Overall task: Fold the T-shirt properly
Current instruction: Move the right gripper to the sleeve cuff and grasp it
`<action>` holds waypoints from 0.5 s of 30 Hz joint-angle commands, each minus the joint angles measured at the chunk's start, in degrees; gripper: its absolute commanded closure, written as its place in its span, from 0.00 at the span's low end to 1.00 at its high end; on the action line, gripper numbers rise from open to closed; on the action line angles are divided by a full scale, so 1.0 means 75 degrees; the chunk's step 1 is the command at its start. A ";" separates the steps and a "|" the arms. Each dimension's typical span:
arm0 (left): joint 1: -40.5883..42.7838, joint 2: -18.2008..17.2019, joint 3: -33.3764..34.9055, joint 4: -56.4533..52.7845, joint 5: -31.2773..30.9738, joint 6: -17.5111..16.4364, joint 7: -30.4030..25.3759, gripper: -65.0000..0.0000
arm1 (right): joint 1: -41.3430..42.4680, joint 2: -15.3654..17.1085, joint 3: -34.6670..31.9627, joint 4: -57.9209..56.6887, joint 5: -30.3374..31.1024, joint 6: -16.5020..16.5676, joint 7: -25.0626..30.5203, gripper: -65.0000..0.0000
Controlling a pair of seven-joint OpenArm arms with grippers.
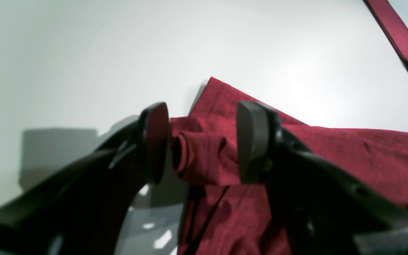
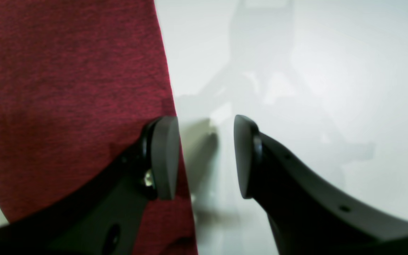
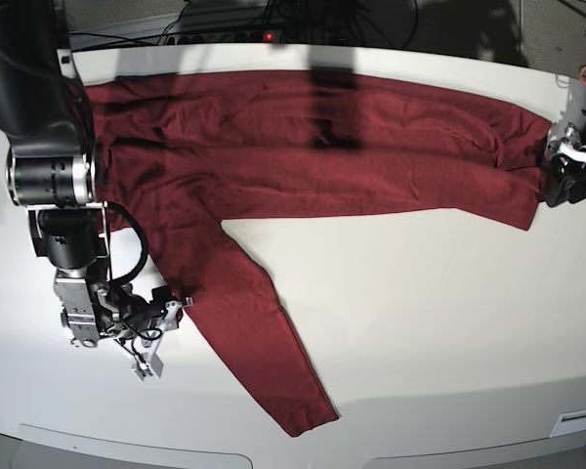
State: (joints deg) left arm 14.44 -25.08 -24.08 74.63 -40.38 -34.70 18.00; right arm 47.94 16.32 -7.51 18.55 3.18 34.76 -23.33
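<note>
The big dark red T-shirt [image 3: 303,156] lay spread across the far side of the white tabletop [image 3: 420,322]. The left fingers [image 1: 204,141] stood half open around a rolled cuff, holding nothing. The right fingers [image 2: 205,156] were half open, empty, beside the shirt's edge. A thin pinch could slip, and the soft cloth might bunch.

The T-shirt [image 3: 303,156] lies spread on the desk [image 3: 420,322], along its far edge from the left corner to the right edge. One sleeve [image 3: 259,332] runs from the left part toward the near edge. The left gripper [image 3: 565,171] is at the right edge, at the shirt's end, and the right gripper [image 3: 151,318] is near the left edge, just beside the sleeve.
</note>
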 commanded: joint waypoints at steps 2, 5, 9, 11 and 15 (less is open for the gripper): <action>-0.0047 -0.0172 -0.0085 0.0131 -0.0143 -0.0064 -0.0207 0.53 | 0.0315 0.0044 0.0029 0.0093 0.0283 0.0221 -0.0044 0.61; -0.0047 -0.0172 -0.0085 0.0128 -0.0140 -0.0064 -0.0216 0.53 | 0.0315 -0.0006 0.0026 0.0093 0.0402 0.0289 -0.0239 0.61; -0.0047 -0.0172 -0.0085 0.0128 -0.0143 -0.0064 -0.0233 0.53 | 0.0315 -0.0079 0.0026 0.0093 0.0402 0.0289 -0.0361 0.61; -0.0047 -0.0172 -0.0085 0.0131 -0.0140 -0.0064 -0.0230 0.53 | 0.0312 -0.0108 0.0026 0.0093 0.0399 0.0291 -0.0460 0.61; -0.0044 -0.0172 -0.0085 0.0131 -0.0140 -0.0064 -0.0230 0.53 | 0.0230 -0.0172 0.0026 0.0093 0.0370 0.0280 -0.0574 0.61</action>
State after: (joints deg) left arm 14.44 -25.08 -24.08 74.63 -40.38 -34.70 18.00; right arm 47.59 14.74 -7.51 18.50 5.74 36.64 -28.34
